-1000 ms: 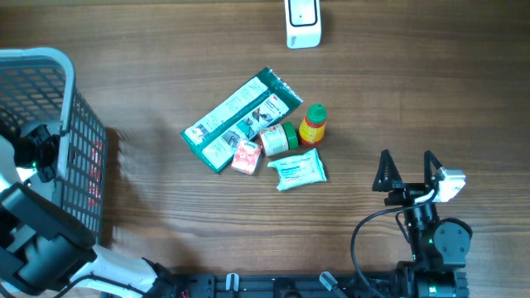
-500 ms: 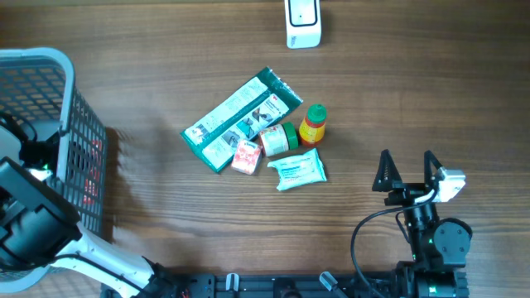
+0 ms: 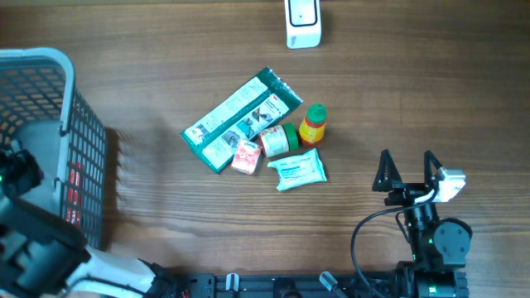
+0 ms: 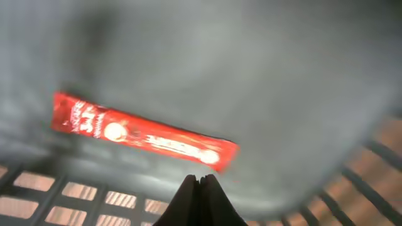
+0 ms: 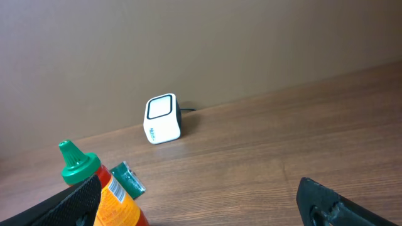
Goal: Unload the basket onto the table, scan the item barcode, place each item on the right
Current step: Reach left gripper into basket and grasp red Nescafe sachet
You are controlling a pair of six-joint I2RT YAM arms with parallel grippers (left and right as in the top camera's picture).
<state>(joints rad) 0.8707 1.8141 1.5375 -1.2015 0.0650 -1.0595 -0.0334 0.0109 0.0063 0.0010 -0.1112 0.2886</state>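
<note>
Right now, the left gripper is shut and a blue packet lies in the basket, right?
Not quite: the packet in the basket is red, not blue, as the left wrist view shows. The left gripper is shut.

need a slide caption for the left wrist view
Left pincer shut and empty, poised near a red sachet lying flat on the floor of the grey basket.

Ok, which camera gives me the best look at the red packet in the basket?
Left wrist: the red packet lies whole and unobstructed on the floor of the basket, though slightly blurred. Overhead shows only red slivers of it through the basket's mesh wall. Right wrist misses it entirely.
</note>
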